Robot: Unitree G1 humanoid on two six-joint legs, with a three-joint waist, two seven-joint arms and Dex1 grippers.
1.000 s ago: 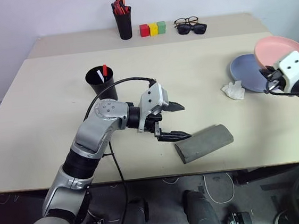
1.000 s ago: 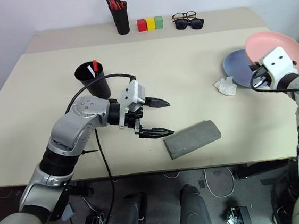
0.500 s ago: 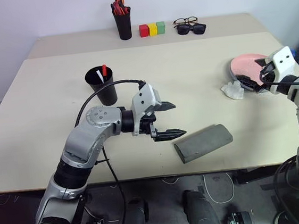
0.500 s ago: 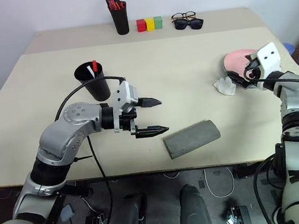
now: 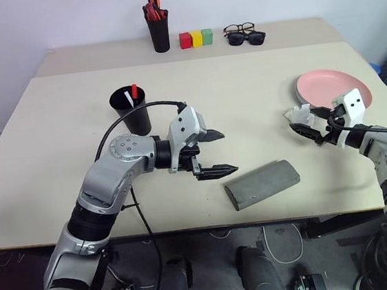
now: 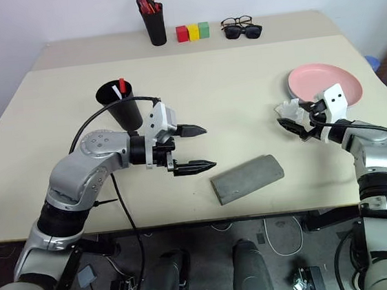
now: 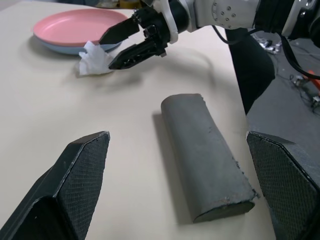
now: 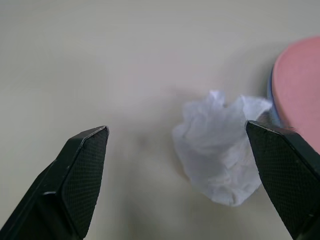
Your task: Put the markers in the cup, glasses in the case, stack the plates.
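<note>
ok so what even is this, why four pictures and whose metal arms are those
The arms belong to a humanoid robot. Two pictures come from a stereo camera on its head, looking down over the beige table. The other two come from cameras on its wrists, looking along each gripper's two black fingers.

The left gripper is open and holds nothing, just beside the closed grey case. The right gripper is open too, empty, close to a crumpled white tissue by the plates.

The pink plate lies on top of the blue plate, whose edge peeks out underneath. The black cup holds the markers. At the back stand a pen cup, three coloured blocks, the glasses and sunglasses.
</note>
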